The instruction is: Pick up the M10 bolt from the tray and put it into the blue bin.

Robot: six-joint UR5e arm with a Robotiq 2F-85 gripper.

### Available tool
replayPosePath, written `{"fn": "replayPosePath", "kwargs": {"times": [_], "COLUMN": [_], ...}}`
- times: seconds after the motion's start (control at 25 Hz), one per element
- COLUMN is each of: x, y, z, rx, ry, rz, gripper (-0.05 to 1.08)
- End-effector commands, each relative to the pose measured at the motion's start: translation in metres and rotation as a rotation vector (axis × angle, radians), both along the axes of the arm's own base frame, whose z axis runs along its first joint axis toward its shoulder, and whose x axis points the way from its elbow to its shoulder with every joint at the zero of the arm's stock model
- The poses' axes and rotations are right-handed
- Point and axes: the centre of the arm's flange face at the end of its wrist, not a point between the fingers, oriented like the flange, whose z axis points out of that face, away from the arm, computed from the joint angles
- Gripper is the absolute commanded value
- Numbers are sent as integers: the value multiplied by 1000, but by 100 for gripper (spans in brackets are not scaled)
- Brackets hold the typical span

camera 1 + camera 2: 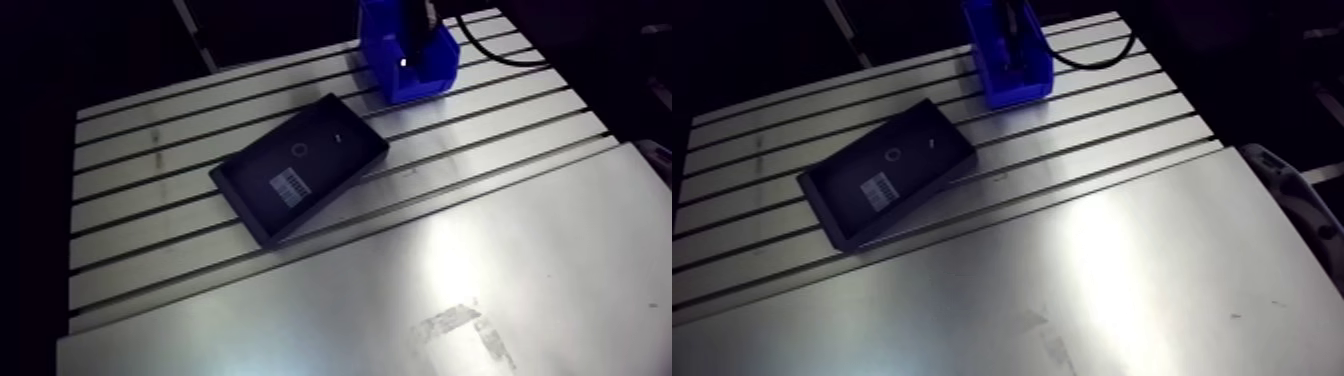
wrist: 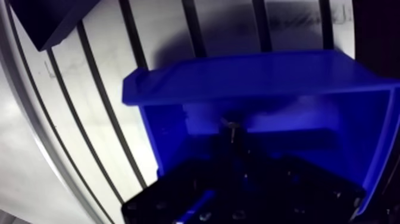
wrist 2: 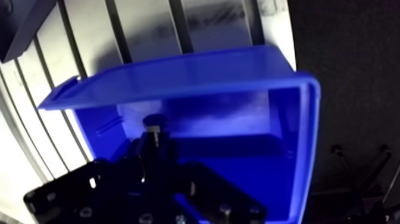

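My gripper (image 3: 156,149) sits low inside the bin (image 3: 178,76), pinching the bolt (image 3: 154,126) at its fingertips, well within the walls. I'd open gently here so the bolt drops short, then lift straight up, clear of the rim.

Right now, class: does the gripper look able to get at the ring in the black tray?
Probably yes, but not directly. The gripper sits low inside the blue bin, so it would have to rise over the bin's wall first. The tray is open on top and nothing covers the ring.
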Motion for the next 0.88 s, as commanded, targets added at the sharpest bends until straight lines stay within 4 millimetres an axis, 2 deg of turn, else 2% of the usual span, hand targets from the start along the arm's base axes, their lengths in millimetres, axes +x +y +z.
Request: {"fn": "replayPosePath", "kwargs": {"times": [0.04,0.28,0.32,0.36,0.4,0.44,0.52,0.6,0.88], "x": [-2,-2,-3,-3,-2,-3,-4,-5,0], "y": [0,0,1,1,2,2,1,-1,-10], "z": [-5,-14,-13,-13,-14,-13,-11,-3,49], "rx": [6,6,7,8,9,11,11,5,-24], "ry": [17,18,20,20,21,26,37,51,89], "rz": [2,2,1,-1,-10,-10,-4,-4,-2], "gripper": [102,98,89,64,33,21,14,1,1]}}
